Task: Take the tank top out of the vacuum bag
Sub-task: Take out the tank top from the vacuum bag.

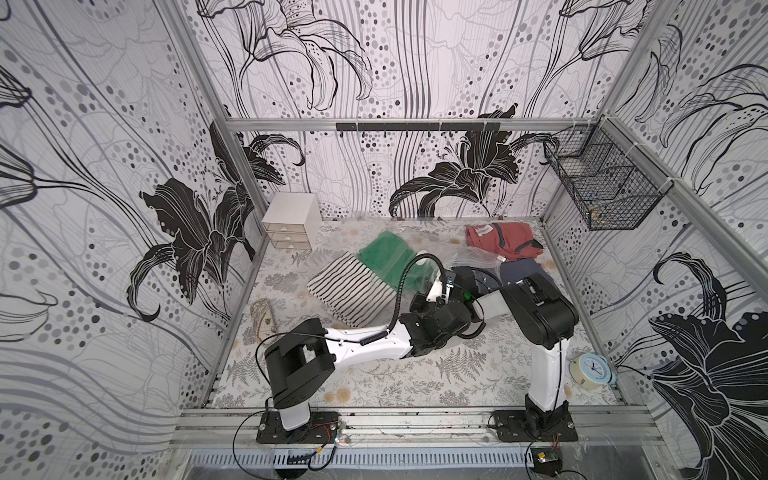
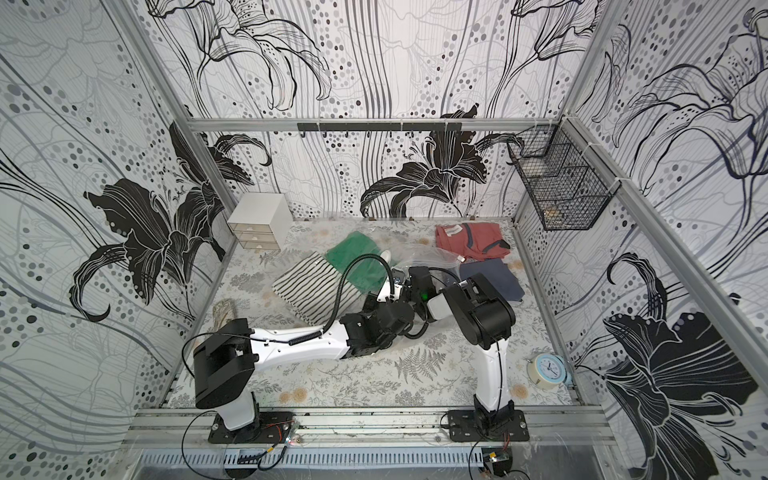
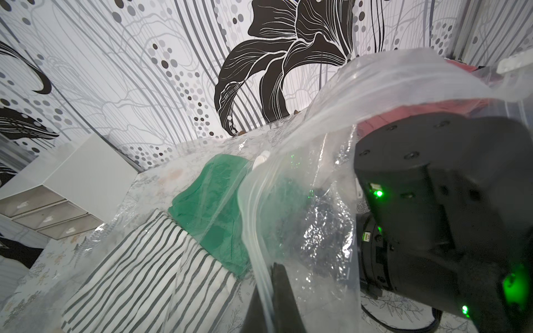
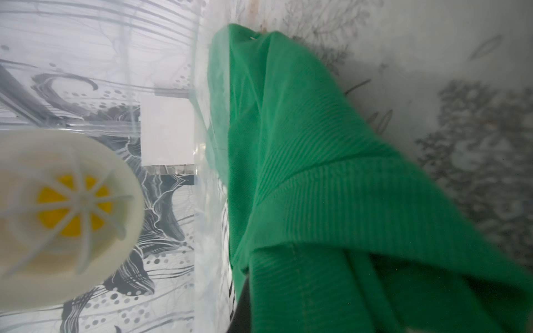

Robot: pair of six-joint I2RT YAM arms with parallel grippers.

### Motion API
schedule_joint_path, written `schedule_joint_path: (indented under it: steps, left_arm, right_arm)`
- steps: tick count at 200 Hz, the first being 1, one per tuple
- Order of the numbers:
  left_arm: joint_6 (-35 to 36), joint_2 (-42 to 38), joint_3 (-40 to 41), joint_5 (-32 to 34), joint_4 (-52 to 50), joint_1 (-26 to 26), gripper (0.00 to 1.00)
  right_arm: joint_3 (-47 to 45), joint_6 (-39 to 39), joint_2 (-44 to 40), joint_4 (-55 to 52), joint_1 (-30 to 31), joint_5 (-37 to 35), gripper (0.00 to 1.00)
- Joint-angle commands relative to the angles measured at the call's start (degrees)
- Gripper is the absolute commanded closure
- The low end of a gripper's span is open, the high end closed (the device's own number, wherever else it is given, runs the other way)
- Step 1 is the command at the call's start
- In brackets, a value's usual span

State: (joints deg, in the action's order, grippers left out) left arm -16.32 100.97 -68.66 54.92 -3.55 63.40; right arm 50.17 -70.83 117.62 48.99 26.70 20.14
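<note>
Left arm (image 1: 365,345) stretched low across desk (image 1: 374,382); left tool (image 3: 274,271) pinched shut on vacuum bag (image 3: 302,207) rim. Right arm (image 1: 540,307) elbow high, forearm folded inward; right tool (image 4: 246,291) inside bag, closed on green tank top (image 4: 317,173). Bag mid-desk, toward back edge.

- Both top views: high front, looking down on whole counter (image 1: 374,374), near-identical.
- Left wrist: close, facing vacuum bag (image 3: 317,173).
- Right wrist: closer, on tank top (image 4: 317,187); both wrists share it.

Fern-print table (image 1: 374,374) with vacuum bag (image 1: 478,255), striped cloth (image 1: 349,291), red shirt (image 1: 503,239), clock (image 1: 592,370).
</note>
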Motion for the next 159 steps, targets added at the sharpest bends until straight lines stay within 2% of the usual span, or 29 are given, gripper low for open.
schedule_joint_path:
  steps: [1, 17, 36, 65, 90, 159]
  left_arm:
    - [3.41, -4.24, 1.04, 2.67, 6.58, 0.88, 1.0]
    - [6.42, -5.05, 2.41, 4.57, 10.69, 1.7, 1.0]
    - [6.7, -4.9, 2.69, 7.73, 11.43, 2.22, 1.0]
    - [7.97, -4.53, 3.52, 7.72, 14.16, 2.34, 1.0]
    - [7.96, -1.69, 1.13, 9.33, 11.17, 2.35, 1.0]
    - [4.79, 0.61, 0.82, 7.75, 7.88, 2.04, 1.0]
  right_arm:
    - [1.23, 1.32, 2.4, 2.8, 1.68, 1.35, 1.0]
    - [0.0, 1.37, 1.43, 6.28, 1.87, 1.07, 1.0]
    - [-4.28, 3.65, -2.4, 10.54, 2.12, -0.88, 1.0]
    - [-9.1, 3.68, -4.31, 16.34, 2.98, -0.17, 1.0]
    - [-11.52, 5.77, -8.13, 13.27, 3.97, -1.19, 1.0]
    - [-13.71, 8.82, -19.85, 1.73, 3.42, -3.93, 1.0]
